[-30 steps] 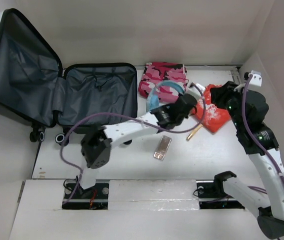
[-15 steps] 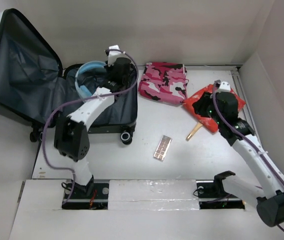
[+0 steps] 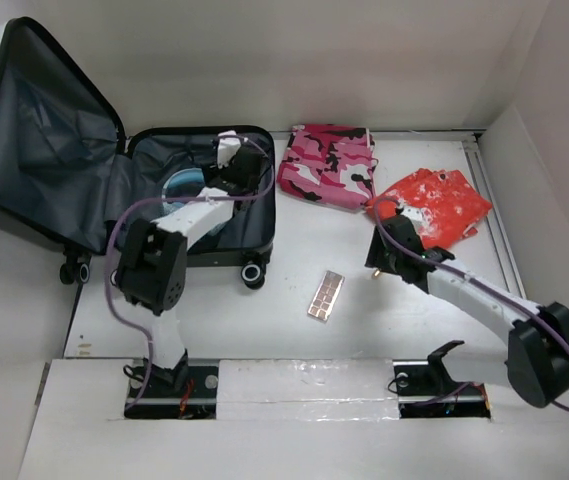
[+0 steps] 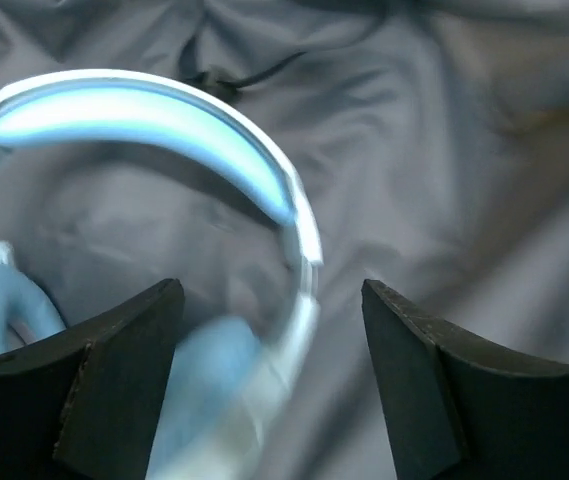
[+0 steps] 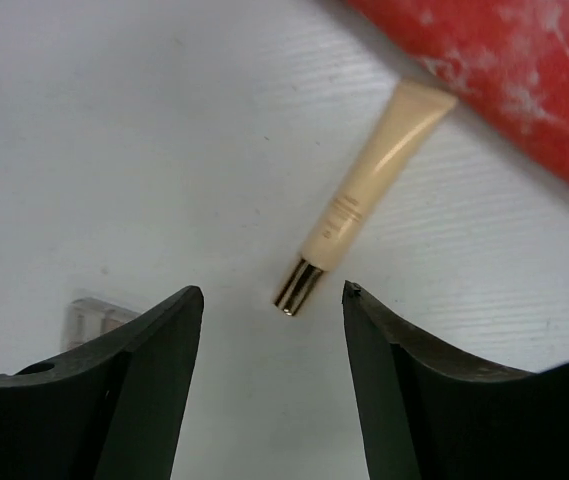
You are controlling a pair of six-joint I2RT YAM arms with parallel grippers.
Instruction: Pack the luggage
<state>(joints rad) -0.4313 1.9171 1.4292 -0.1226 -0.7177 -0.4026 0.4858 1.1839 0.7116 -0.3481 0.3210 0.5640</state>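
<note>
Top external, left tool point(image 3: 212, 190) inside open luggage point(image 3: 154, 165)

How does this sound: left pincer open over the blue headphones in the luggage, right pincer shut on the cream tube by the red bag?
Not quite: the right pincer is open, not shut. The right wrist view shows the cream tube lying untouched on the table between its spread fingers, by the red bag. The rest stands.

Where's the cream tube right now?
In the right wrist view, the tube lies on the table just ahead of the open right gripper, its wide end beside the red cloth.
</note>
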